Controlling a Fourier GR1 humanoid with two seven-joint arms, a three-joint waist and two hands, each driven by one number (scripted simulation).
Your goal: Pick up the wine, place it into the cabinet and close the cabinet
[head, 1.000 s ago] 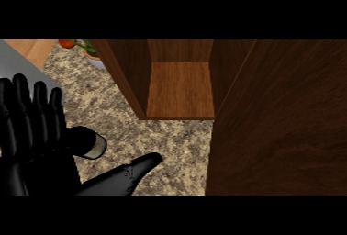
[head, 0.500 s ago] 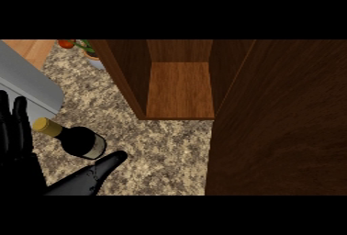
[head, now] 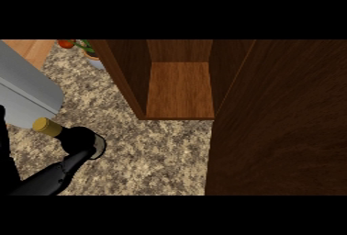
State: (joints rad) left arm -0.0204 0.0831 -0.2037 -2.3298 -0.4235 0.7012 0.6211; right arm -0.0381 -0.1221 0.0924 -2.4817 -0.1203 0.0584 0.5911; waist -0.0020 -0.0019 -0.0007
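The wine bottle [head: 80, 139] stands upright on the speckled counter at the lower left, dark-bodied, with its gold-capped neck pointing up. My left hand [head: 54, 176] comes in from the lower left corner. Its thumb stretches up against the bottle's near side, and a straight finger shows at the left edge beyond the neck, so the bottle sits between them without being clasped. The wooden cabinet [head: 180, 89] stands open at the top centre, with its shelf bare. Its dark door [head: 278, 133] fills the right side. My right hand does not show.
A grey slab-like object [head: 27, 92] lies at the left beside the bottle's neck. A potted plant with red fruit [head: 85, 49] and a wooden board [head: 30, 48] sit at the top left. Speckled counter [head: 156, 151] stretches between the bottle and the cabinet.
My left hand has slid left and down, uncovering the bottle's neck and body. The bottle and the cabinet have stayed put.
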